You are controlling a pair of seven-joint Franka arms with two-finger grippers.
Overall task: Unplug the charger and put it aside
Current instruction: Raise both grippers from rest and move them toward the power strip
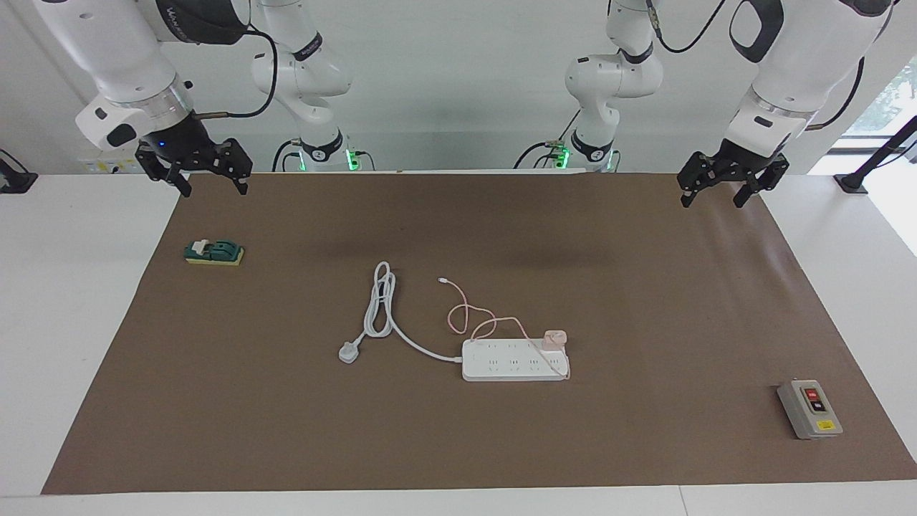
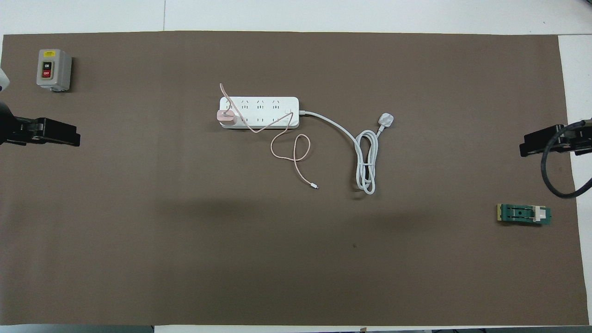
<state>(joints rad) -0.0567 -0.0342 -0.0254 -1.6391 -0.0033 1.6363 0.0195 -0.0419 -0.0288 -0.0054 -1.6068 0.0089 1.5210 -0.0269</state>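
Observation:
The charger (image 1: 555, 338) is a small pale pink cube plugged into the white power strip (image 1: 501, 362), at the strip's end toward the left arm. It also shows in the overhead view (image 2: 226, 117) on the strip (image 2: 268, 106). Its thin pink cable (image 1: 466, 315) loops on the brown mat and ends in a tiny white connector (image 1: 443, 280), nearer to the robots than the strip. My left gripper (image 1: 714, 199) is open and empty, raised over the middle of the mat's edge at the left arm's end. My right gripper (image 1: 213, 188) is open and empty over the middle of the edge at the right arm's end. Both arms wait.
The strip's thick white cord (image 1: 380, 308) lies coiled beside it, with its plug (image 1: 349, 352) toward the right arm's end. A grey box with red and black buttons (image 1: 809, 408) stands at the left arm's end. A green and yellow block (image 1: 213, 252) lies under the right gripper's side.

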